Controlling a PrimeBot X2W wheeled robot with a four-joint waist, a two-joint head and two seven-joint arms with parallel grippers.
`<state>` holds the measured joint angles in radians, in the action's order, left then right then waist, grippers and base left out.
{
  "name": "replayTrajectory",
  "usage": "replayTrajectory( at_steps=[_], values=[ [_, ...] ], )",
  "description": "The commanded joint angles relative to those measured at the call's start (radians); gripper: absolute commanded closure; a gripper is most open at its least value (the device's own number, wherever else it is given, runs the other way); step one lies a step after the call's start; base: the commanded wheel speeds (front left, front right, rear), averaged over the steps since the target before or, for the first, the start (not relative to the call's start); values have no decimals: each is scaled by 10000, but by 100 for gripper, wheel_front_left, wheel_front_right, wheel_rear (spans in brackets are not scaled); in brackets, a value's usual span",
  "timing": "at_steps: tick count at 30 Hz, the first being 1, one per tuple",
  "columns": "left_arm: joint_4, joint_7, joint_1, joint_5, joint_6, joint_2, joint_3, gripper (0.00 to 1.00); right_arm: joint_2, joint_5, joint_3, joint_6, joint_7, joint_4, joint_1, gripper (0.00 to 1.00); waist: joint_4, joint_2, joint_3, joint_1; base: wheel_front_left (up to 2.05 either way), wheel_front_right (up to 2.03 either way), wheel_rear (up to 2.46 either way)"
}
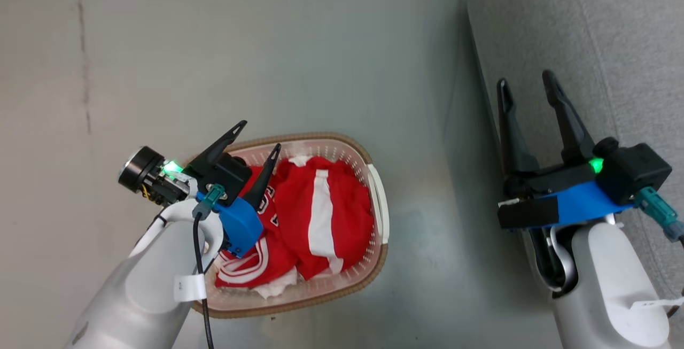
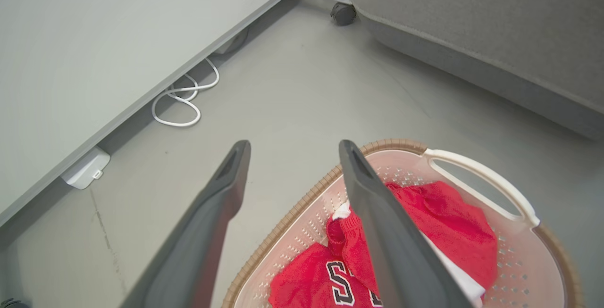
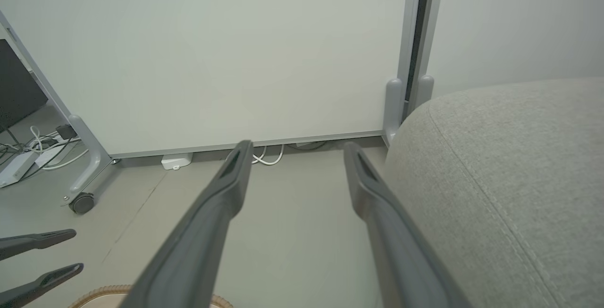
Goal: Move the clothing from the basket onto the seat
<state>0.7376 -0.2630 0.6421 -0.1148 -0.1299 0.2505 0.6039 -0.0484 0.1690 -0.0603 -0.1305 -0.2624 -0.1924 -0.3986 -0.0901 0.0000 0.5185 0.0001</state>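
Both pairs of jaws are standing wide apart, gripping nothing. Your left gripper [image 1: 261, 135] is hovering over the left rim of the basket [image 1: 380, 199], one finger above the clothing [image 1: 299, 204] and one outside the rim. The red clothing is lying bundled inside the basket. Your right gripper [image 1: 525, 79] is hanging well to the basket's right, at the edge of the seat [image 1: 588, 28].

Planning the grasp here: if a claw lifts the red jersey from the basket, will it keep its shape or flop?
Probably floppy: the red jersey lies crumpled in folds, so it should drape from a single pinch. Likely light, being thin cloth. It may drag the other red garment along, since the two overlap in the basket.
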Motion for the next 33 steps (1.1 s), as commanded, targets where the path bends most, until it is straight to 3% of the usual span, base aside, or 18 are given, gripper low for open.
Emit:
replayTrajectory(
  at_steps=[1, 6, 23, 33],
  values=[
    [402, -28, 463, -149, -5, 143, 490, 0, -37, -43, -35, -5, -38, 106, -327, 0, -227, 0, 770, -1, 0, 0, 0],
    [941, -29, 1041, -381, -5, 216, 1389, 0, -37, -89, -48, -5, -37, 258, -645, 0, -298, 0, 1368, -1, 0, 0, 0],
    [3779, 44, 2882, -1286, -6, 409, 5839, 0, -37, -205, 24, -5, -38, 660, -1458, 0, -568, 0, 3416, -1, 0, 0, 0],
    [4512, 1189, 3533, -1772, -5, 571, 6706, 0, -37, -190, 57, -5, -38, 956, -1880, 0, -663, 0, 4427, -1, 0, 0, 0]
  ],
)
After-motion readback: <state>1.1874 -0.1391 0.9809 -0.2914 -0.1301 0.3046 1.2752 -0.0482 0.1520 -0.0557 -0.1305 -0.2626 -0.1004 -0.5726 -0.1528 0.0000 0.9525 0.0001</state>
